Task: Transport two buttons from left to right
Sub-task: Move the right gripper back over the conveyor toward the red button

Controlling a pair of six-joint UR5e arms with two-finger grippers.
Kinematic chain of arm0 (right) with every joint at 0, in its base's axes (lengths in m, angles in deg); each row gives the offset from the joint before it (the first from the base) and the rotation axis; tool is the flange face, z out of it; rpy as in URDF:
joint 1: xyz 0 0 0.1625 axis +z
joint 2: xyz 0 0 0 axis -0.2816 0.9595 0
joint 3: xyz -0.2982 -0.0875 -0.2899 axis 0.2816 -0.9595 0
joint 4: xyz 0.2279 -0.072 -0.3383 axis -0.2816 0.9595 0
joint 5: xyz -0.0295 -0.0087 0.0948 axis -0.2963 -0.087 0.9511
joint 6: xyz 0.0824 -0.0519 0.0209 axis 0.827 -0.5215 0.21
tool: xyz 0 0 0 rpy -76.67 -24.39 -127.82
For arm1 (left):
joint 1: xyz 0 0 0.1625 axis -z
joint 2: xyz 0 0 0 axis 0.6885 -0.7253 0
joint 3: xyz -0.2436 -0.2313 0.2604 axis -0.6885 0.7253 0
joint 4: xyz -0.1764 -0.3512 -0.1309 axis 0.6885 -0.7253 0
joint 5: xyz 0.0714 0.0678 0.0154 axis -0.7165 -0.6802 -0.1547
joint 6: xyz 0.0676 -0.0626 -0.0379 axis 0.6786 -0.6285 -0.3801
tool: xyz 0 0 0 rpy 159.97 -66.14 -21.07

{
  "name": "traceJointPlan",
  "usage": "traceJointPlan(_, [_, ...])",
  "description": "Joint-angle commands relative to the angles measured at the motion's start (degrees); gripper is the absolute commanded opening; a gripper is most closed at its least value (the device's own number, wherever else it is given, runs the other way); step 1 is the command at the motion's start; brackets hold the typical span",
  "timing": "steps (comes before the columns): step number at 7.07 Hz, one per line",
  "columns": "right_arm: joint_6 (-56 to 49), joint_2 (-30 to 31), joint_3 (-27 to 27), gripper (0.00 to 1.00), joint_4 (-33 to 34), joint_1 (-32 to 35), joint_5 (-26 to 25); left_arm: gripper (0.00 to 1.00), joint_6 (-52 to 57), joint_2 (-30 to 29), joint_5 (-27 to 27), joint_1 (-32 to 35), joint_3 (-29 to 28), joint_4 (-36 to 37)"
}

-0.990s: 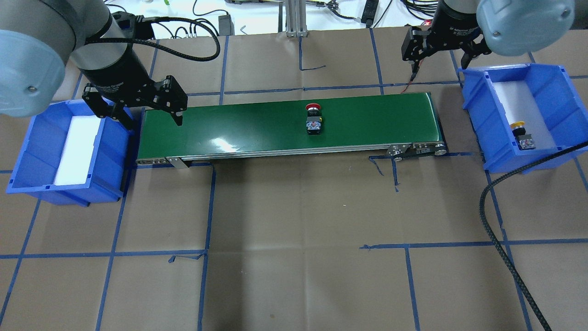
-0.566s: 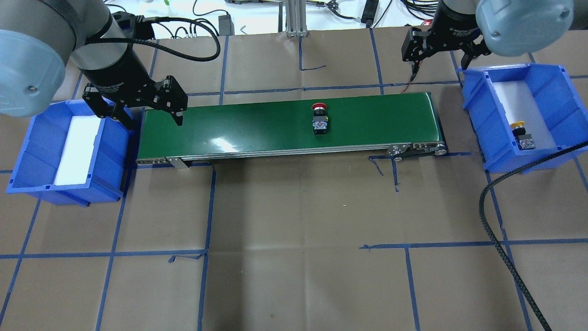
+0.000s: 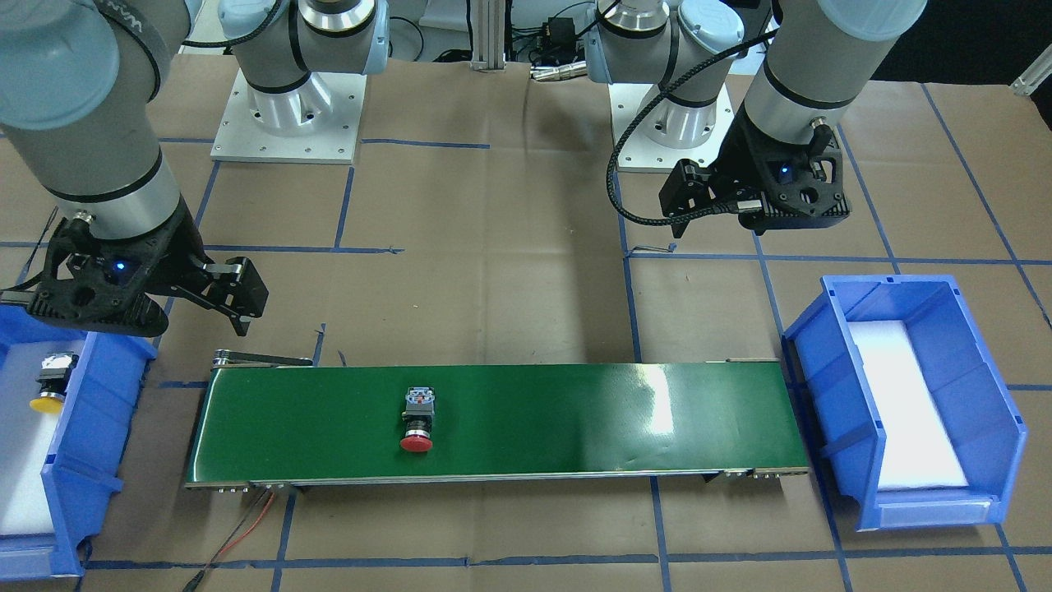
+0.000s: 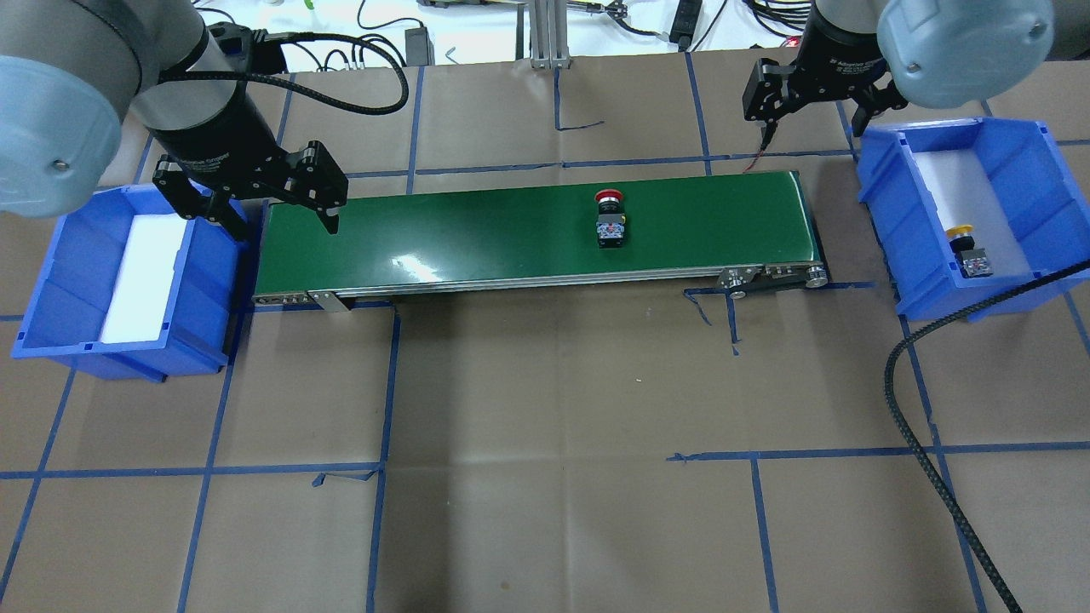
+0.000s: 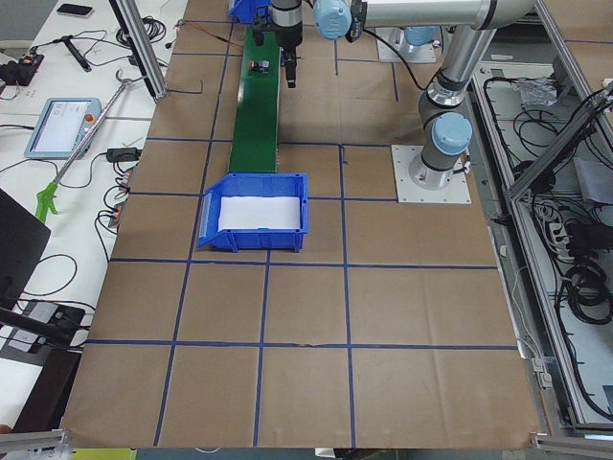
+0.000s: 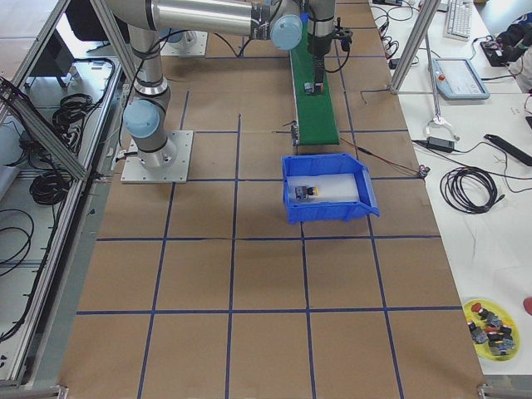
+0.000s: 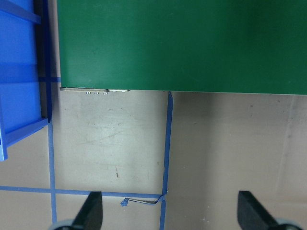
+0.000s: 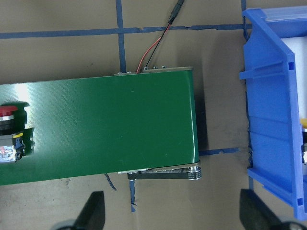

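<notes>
The red-capped button [image 4: 610, 223] lies on its side on the green conveyor belt [image 4: 477, 234], right of the middle; it also shows in the front view [image 3: 417, 419] and at the left edge of the right wrist view [image 8: 9, 136]. The yellow-capped button [image 4: 966, 247] lies in the blue bin [image 4: 881, 174] off the belt's right end. My left gripper [image 4: 281, 221] hangs open and empty over the belt's left end. My right gripper [image 4: 809, 111] hangs open and empty behind the belt's right end, beside the right bin.
A second blue bin [image 4: 51, 281] with a white liner stands off the belt's left end and holds nothing visible. A black cable [image 4: 920, 443] hangs above the table at the right. The table is brown paper with blue tape lines.
The red button has travelled to the right along the belt. The right gripper has shifted slightly; the left gripper has not moved.
</notes>
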Motion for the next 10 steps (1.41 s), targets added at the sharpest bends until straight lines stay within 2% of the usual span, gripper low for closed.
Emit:
traceJointPlan(1, [-0.1, -0.3, 3.8, 0.99, 1.0, 0.0, 0.7, 1.00, 0.0, 0.0, 0.0, 0.0, 0.0, 0.0])
traceJointPlan(3, [0.3, -0.2, 6.7, 0.99, 2.5, 0.2, 7.2, 1.00, 0.0, 0.0, 0.1, 0.0, 0.0, 0.0])
traceJointPlan(4, [-0.1, -1.5, 7.9, 0.99, 5.8, 0.2, 10.1, 1.00, 0.0, 0.0, 0.1, 0.0, 0.0, 0.0])
traceJointPlan(6, [-0.2, -5.3, 9.3, 0.99, 14.6, 0.2, 10.3, 1.00, 0.0, 0.1, 0.0, 0.0, 0.0, 0.0])
traceJointPlan(10, [0.0, -8.6, 8.6, 1.00, 16.7, 0.3, 10.4, 1.00, 0.0, 0.0, -0.1, 0.0, 0.0, 0.0])
